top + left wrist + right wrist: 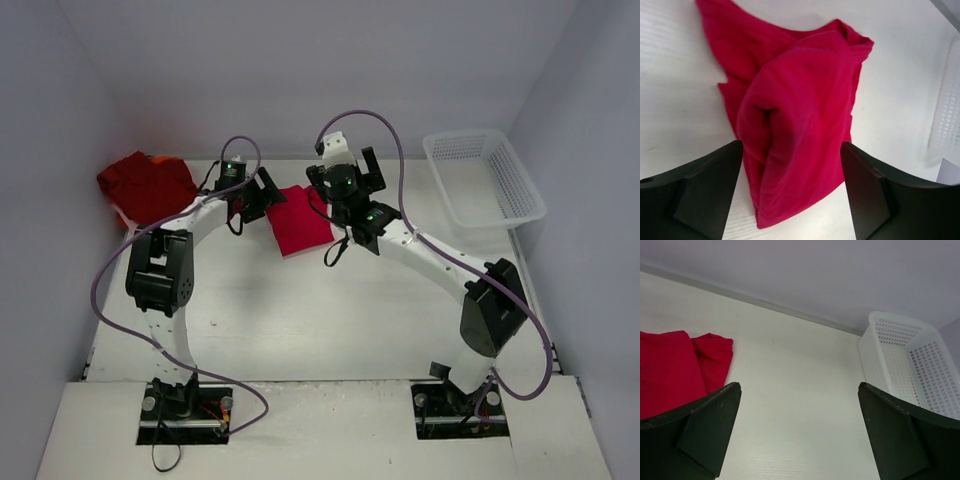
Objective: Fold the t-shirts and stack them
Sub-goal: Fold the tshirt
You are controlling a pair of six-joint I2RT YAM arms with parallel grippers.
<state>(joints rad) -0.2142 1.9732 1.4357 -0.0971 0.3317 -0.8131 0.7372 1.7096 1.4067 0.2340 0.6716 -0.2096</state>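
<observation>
left gripper hung spread apart over red shirt | right gripper stood spread apart too | shirt pile lay far left | basket sat far right

The left arm and right arm are built alike: white links joined by bulky black motor housings. Each is bolted to a black base plate with round silver bolts. A thin purple cable loops loosely along each arm. Small green lights glow near the wrists. The left tool and right tool each have two matte black, wedge-shaped fingers. The right tool carries a white mount.
</observation>
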